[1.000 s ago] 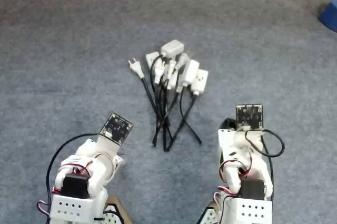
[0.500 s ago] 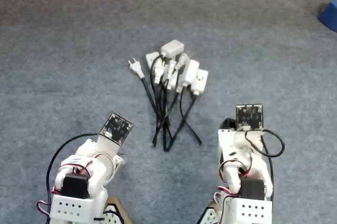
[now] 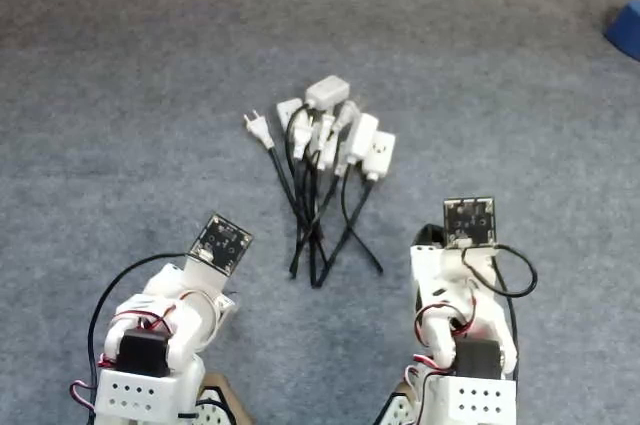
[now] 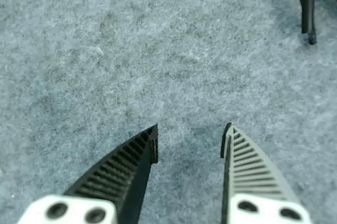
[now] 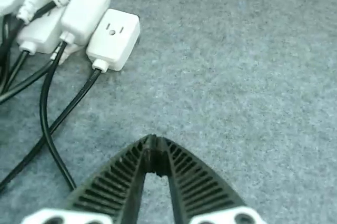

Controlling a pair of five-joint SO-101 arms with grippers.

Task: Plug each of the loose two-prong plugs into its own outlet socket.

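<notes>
A tangled heap of white plugs and sockets [image 3: 330, 135] is lying in the middle of the grey, felt-like counter [image 3: 120, 95]. One white two-prong plug [image 3: 257, 127] is lying at the heap's left edge, a little apart from the rest, with its prongs pointing away from the arms and free of any socket. On the heap's right edge a white square outlet socket [image 3: 380, 153] is lying face up. The right wrist view is showing this socket [image 5: 113, 39] with its slots uncovered, touching a longer white plug body [image 5: 84, 5] beside it. The black cords [image 3: 318, 235] are running from the heap toward the arms, crossing one another and ending in loose tips between the two arms.

The left hand [image 4: 189, 142] is hanging over bare counter near one cord tip [image 4: 310, 37] — its two ribbed fingers are standing well apart with nothing between them. The right hand [image 5: 152, 153] is hovering just short of the square socket, with its fingers pressed together at the tips and gripping nothing.

The left arm [image 3: 165, 330] and the right arm [image 3: 465, 315] are sitting folded back at the near edge, well apart from the heap. A blue object [image 3: 625, 30] is peeking in at the far right edge.
</notes>
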